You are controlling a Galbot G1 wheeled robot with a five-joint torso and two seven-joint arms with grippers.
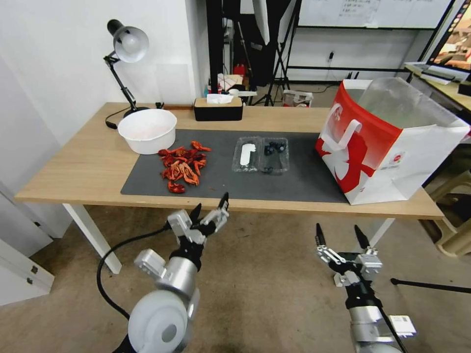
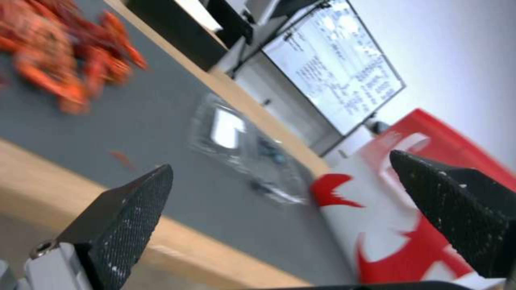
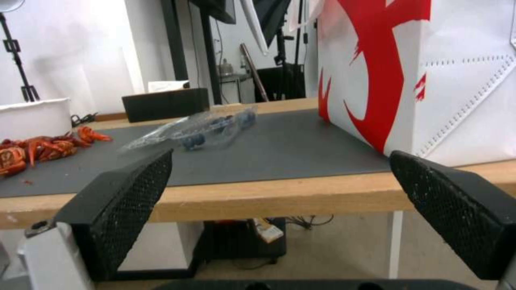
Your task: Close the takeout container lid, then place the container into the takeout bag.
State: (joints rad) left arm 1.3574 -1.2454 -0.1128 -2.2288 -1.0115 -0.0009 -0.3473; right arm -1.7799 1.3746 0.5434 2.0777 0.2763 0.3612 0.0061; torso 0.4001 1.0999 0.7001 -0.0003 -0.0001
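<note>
Now both claws, left claw [image 1: 210,207] and right claw [image 1: 341,234], wide apart, empty, touching nothing.

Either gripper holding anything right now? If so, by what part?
Nothing held. Left gripper and right gripper are both open, short of the table edge.

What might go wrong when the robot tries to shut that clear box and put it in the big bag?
1. The container lies open and looks light, so a push on the lid may slide it across the mat.
2. The crayfish pile lies near; the left end effector might brush it.
3. The bag is tall; the box might catch its rim.
</note>
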